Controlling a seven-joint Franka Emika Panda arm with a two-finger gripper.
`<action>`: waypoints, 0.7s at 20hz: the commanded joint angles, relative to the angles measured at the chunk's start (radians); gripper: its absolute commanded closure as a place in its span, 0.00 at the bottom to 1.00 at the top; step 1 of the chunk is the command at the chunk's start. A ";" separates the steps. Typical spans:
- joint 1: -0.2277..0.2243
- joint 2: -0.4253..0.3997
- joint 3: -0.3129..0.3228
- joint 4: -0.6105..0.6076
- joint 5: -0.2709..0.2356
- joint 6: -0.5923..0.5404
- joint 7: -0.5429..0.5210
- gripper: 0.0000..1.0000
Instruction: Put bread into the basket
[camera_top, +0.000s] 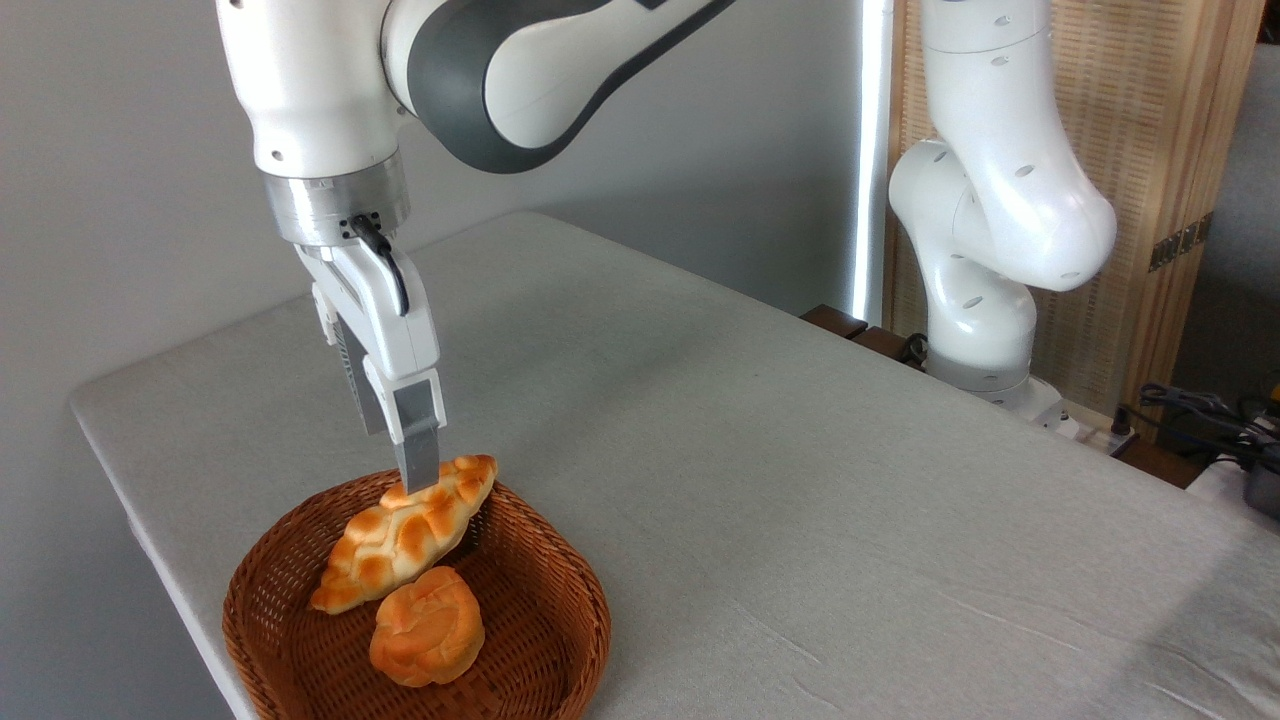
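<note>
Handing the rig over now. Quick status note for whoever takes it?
Gripper: fingers at the upper end of the bread; they are open and have already released it.
Bread: in the basket, tilted, upper tip near the far rim, lower tip down inside next to the round bun.
Done: bread carried to the basket.
Left: lift the arm clear.
</note>
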 joint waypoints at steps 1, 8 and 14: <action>0.036 -0.006 0.007 0.067 -0.033 -0.137 -0.009 0.00; 0.118 -0.171 0.003 0.048 -0.022 -0.321 -0.020 0.00; 0.149 -0.190 0.000 0.031 -0.020 -0.297 -0.061 0.00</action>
